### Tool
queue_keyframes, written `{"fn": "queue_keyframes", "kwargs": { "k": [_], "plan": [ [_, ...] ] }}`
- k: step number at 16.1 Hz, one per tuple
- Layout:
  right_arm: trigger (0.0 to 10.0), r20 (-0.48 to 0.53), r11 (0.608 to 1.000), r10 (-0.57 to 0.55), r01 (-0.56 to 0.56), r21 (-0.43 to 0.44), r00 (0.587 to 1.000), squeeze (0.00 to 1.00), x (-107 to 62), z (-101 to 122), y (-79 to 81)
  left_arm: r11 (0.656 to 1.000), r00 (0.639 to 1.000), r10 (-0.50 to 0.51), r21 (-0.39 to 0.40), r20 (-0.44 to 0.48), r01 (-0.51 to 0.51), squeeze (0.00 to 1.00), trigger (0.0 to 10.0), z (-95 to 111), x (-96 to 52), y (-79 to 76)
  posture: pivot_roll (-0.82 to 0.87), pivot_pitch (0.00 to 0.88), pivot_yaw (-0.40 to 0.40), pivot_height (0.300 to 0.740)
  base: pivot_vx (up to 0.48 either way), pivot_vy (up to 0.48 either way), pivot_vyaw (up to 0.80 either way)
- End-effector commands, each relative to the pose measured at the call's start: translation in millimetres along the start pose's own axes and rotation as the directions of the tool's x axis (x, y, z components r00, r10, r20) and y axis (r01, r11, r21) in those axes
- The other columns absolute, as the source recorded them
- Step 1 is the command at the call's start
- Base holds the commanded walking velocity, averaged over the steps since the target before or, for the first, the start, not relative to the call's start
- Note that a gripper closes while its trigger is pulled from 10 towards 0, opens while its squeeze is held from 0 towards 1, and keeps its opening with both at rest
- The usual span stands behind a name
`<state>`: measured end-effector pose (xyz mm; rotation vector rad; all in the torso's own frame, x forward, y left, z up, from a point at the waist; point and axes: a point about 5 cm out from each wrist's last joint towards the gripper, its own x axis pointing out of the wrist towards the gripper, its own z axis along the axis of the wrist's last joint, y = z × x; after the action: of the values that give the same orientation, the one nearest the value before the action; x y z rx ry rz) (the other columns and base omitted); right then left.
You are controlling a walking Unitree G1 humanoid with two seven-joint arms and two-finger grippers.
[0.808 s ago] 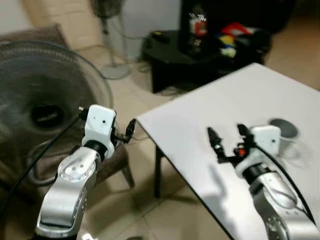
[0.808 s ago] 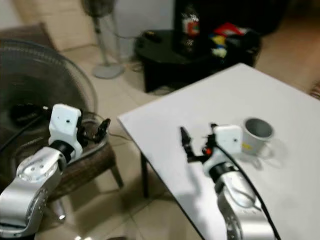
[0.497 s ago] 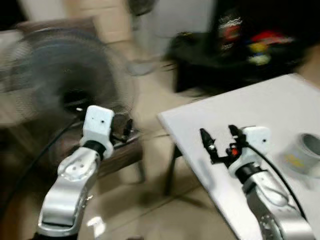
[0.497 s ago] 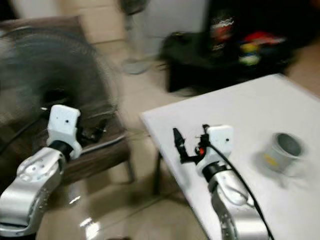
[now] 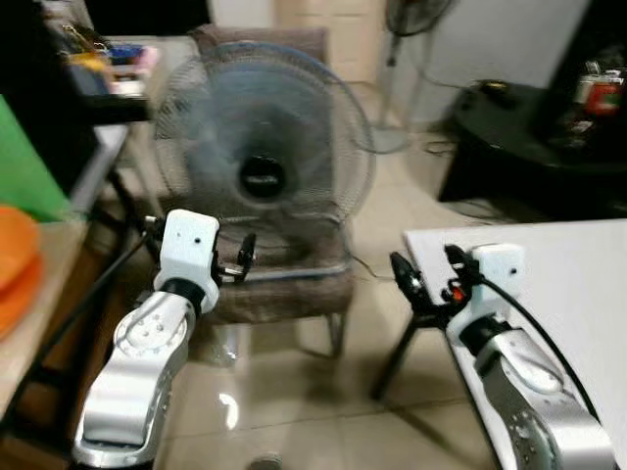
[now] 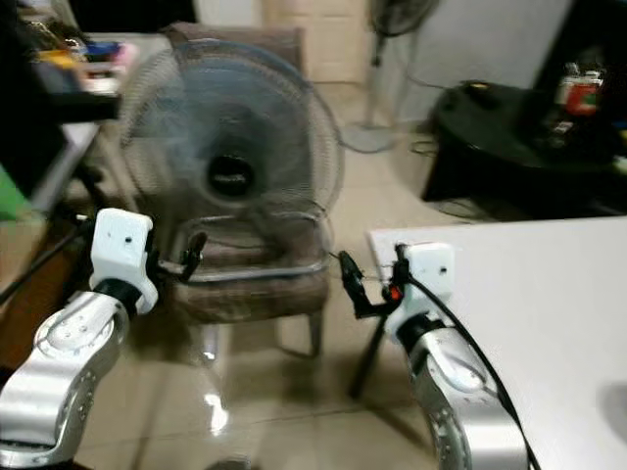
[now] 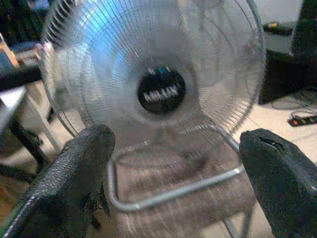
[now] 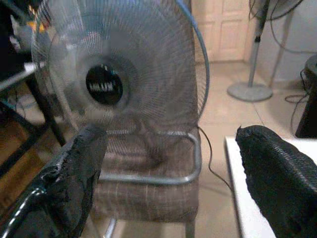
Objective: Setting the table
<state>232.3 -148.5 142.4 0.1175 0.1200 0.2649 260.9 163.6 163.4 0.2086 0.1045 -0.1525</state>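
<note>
Grey wire fan [image 5: 263, 162], black hub; brown checked chair seat [image 8: 148, 196]; white table [image 6: 529, 304]; beige floor tiles [image 5: 294, 401].

A fan [image 5: 263, 171] stands on a chair [image 5: 277, 284] straight ahead, with the left gripper [image 5: 242, 258] raised just before the chair's left side and the right gripper [image 5: 428, 277] raised to the chair's right, by the far left corner of the table [image 5: 578, 294]. The table fills the right foreground, and behind it, further right, sits a low stand [image 5: 519, 142] with a bottle [image 5: 595, 93] on it; a second fan [image 5: 402, 59] stands on the floor behind the chair. To the left lies a counter edge [image 5: 29, 323], and behind it a cluttered shelf [image 5: 108, 73].
</note>
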Motion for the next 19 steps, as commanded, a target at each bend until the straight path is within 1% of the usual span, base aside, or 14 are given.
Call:
{"fn": "queue_keyframes", "kwargs": {
  "k": [1,3,4,5,8,9,10,11,13,14,17,19],
  "plan": [
    [10.0,0.018,1.0,0.014,-0.014,0.011,1.0,1.0,0.4,4.7,3.2,1.0,1.0,-0.018,0.011,0.004,0.018,0.0,10.0,3.1,-1.2,-1.2,0.04,0.0,-0.038,0.74,0.0,0.0,0.8],
    [10.0,0.001,0.999,-0.025,0.025,0.029,1.0,1.0,-0.3,-4.1,2.0,1.0,1.0,0.012,-0.005,0.0,-0.012,0.0,10.0,0.7,1.8,3.3,0.03,0.0,-0.015,0.74,0.0,0.317,0.8],
    [10.0,0.016,0.998,-0.03,0.029,0.05,0.999,1.0,-0.8,-1.7,2.3,1.0,1.0,0.002,0.008,-0.001,-0.002,0.0,10.0,1.7,3.8,1.2,0.03,0.0,-0.011,0.74,0.0,0.349,0.46],
    [10.0,0.024,0.998,-0.038,0.037,0.051,0.999,1.0,-1.8,-1.3,1.3,1.0,1.0,-0.02,0.02,0.004,0.02,0.0,10.0,2.8,4.2,-1.7,0.03,0.0,-0.009,0.74,0.0,0.349,0.0],
    [10.0,0.014,0.996,-0.094,0.094,-0.002,0.995,1.0,-0.8,-2.1,-5.2,1.0,1.0,-0.023,0.017,0.01,0.023,0.0,10.0,5.4,6.4,0.3,0.02,0.0,0.004,0.74,0.0,0.349,0.0],
    [10.0,0.011,0.996,-0.067,0.068,-0.052,0.998,1.0,-0.2,-2.0,-3.4,1.0,1.0,-0.02,0.02,0.01,0.019,0.0,10.0,5.5,6.8,1.6,0.03,0.0,0.004,0.74,0.0,0.349,0.0],
    [10.0,0.006,0.997,-0.052,0.053,-0.062,0.999,1.0,-0.3,-2.6,-2.0,1.0,1.0,-0.018,0.02,0.012,0.018,0.0,10.0,6.4,6.8,2.1,0.03,0.0,0.001,0.74,0.0,0.349,0.52],
    [10.0,0.006,0.998,-0.048,0.048,-0.047,0.999,1.0,-0.3,-2.8,-1.4,1.0,1.0,-0.019,0.021,0.014,0.019,0.0,10.0,6.9,6.6,2.4,0.03,0.0,0.001,0.74,0.0,0.349,0.52],
    [10.0,0.014,1.0,-0.012,0.012,-0.027,1.0,1.0,-0.4,-2.2,1.2,1.0,1.0,-0.018,0.024,0.024,0.018,0.0,10.0,8.3,5.7,2.0,0.04,0.0,-0.004,0.74,0.0,0.0,0.8],
    [10.0,0.017,1.0,0.0,0.001,-0.024,1.0,1.0,-0.1,-2.1,2.3,0.999,0.999,-0.022,0.041,0.03,0.02,0.0,10.0,9.6,5.2,1.0,0.04,0.0,-0.009,0.74,0.0,-0.292,0.8],
    [10.0,0.028,1.0,0.016,-0.015,-0.022,0.999,1.0,3.0,-0.9,4.8,0.999,0.999,-0.007,0.049,0.04,0.005,0.0,10.0,12.5,5.5,4.4,0.05,0.0,-0.013,0.74,0.0,-0.48,0.8],
    [10.0,0.028,1.0,0.011,-0.011,-0.015,1.0,1.0,4.3,-2.8,4.7,0.999,0.999,-0.008,0.032,0.035,0.007,0.0,10.0,12.5,5.4,5.9,0.06,0.0,-0.015,0.74,0.0,-0.148,0.8]
  ]
}}
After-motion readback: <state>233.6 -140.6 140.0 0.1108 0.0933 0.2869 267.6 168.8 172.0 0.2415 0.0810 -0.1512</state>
